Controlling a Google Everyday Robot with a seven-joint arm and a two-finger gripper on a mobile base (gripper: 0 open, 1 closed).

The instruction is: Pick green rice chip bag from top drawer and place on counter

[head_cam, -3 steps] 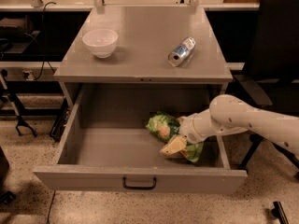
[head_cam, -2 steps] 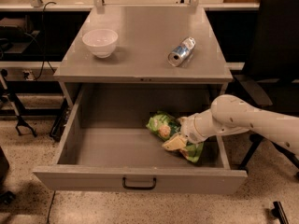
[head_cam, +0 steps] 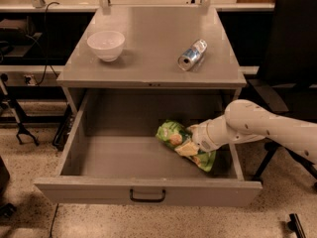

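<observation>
Green, crinkled, lying right of centre on the floor of the top drawer (head_cam: 148, 195): green rice chip bag (head_cam: 171, 133), not yet lifted. Reaching in over the drawer's right wall, gripper (head_cam: 195, 141) set against the bag, presumably for a hold; jaws closing on it. Above the drawer, counter (head_cam: 148, 58), the drop-off spot.

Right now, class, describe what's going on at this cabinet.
The robot's white arm reaches into the open top drawer from the view's right, its tool down at the green rice chip bag lying there. The bag is not yet on the counter, where a white bowl and a tipped can sit.
</observation>
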